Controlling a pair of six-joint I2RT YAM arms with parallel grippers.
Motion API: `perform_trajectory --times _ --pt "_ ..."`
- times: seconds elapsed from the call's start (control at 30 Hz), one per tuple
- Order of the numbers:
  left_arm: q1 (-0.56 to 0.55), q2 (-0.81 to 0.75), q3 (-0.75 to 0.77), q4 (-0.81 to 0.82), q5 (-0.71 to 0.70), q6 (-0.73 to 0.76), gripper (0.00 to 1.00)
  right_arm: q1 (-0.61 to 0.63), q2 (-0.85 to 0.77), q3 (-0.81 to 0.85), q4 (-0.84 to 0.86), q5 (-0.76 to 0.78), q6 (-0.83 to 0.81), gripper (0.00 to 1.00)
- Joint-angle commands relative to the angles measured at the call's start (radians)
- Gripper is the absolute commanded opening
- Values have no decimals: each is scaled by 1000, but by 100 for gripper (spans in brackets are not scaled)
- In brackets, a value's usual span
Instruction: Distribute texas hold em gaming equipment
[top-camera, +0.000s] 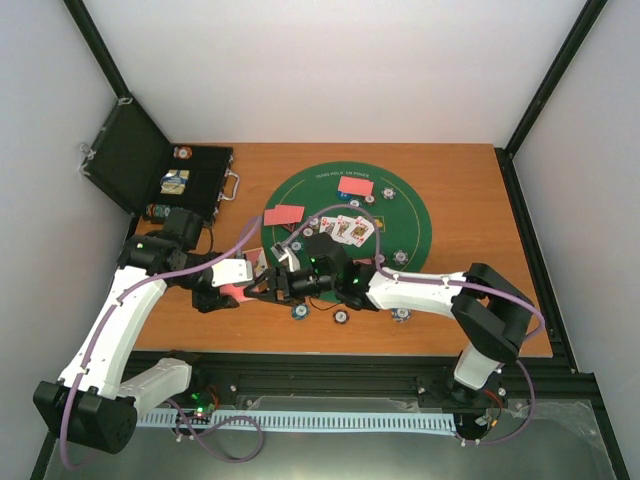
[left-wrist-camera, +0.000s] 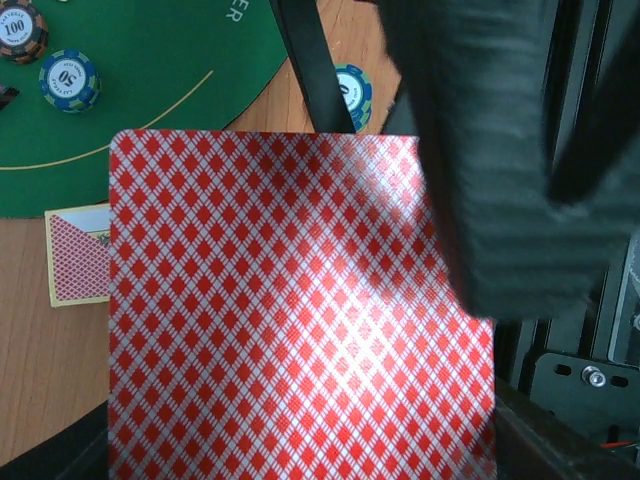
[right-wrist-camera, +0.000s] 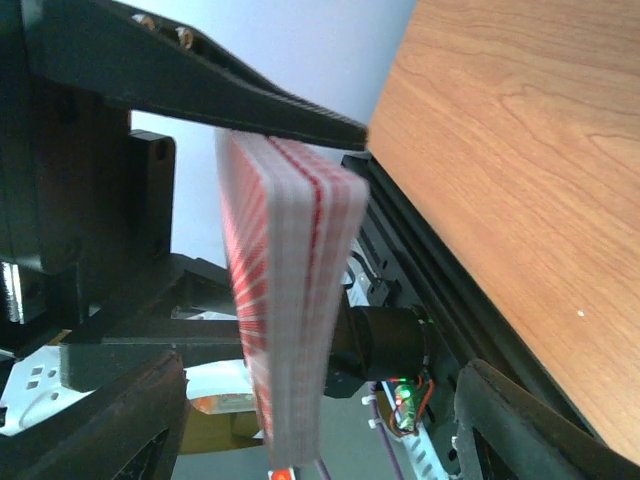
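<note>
My left gripper (top-camera: 240, 284) is shut on a deck of red-backed playing cards (left-wrist-camera: 300, 320), held off the table by the mat's near-left rim. The deck's patterned back fills the left wrist view. My right gripper (top-camera: 272, 285) faces it. In the right wrist view the deck (right-wrist-camera: 290, 300) stands edge-on between the right gripper's (right-wrist-camera: 320, 420) parted fingers, with a gap on each side. Face-up cards (top-camera: 347, 230) and two face-down cards (top-camera: 283, 214) (top-camera: 356, 186) lie on the green mat (top-camera: 390, 225). Poker chips (top-camera: 298, 311) (top-camera: 341, 317) (top-camera: 401, 314) sit near the mat's front edge.
A black case (top-camera: 150, 165) stands open at the back left with chips inside. More chips (left-wrist-camera: 70, 80) lie on the mat near the deck. A card box (left-wrist-camera: 78, 256) rests on the wood beside the mat. The table's black front rail (right-wrist-camera: 470, 300) is close in front of the grippers.
</note>
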Motion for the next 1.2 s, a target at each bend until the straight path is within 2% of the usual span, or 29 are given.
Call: perform_trajectory --times 0.0,0.3,0.5,0.67,0.8,1.17 --pt "4 -6 45 -4 26 3 24 26 15 39 84 -8 19 73" --pt "4 -8 42 -6 31 6 23 38 91 53 210 -12 81 71" --pt "5 -14 48 -16 38 12 23 37 144 94 239 -18 101 67" --pt "4 -18 50 -22 40 16 23 36 178 102 262 -23 118 67" --pt "4 -20 48 -18 42 16 23 28 200 80 338 -38 143 66" --pt "4 -9 79 -27 55 3 23 -46 163 -54 298 -48 128 62"
